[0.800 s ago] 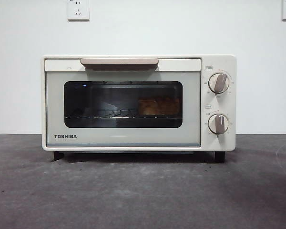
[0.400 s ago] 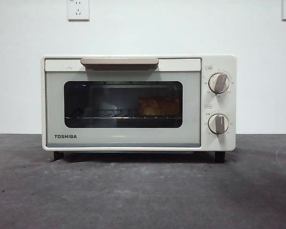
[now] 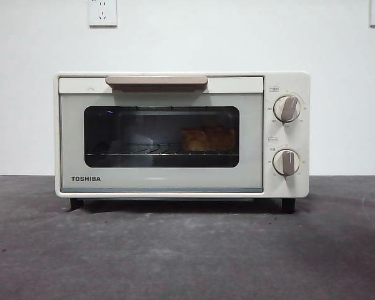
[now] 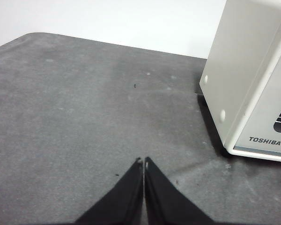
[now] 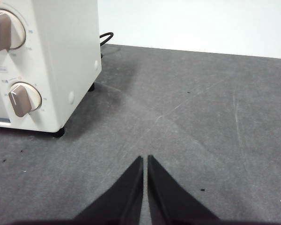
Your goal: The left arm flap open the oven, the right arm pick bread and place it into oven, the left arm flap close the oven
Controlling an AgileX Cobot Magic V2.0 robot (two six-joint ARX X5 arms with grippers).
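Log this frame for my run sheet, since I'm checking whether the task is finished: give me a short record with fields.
oven: door shut, upright on the grey table
bread: inside on the rack, right part of the window
knobs: two, on the panel right of the door
left pincer: shut, empty, over bare table beside the oven
right pincer: shut, empty, over bare table on the knob side
task state: looks complete
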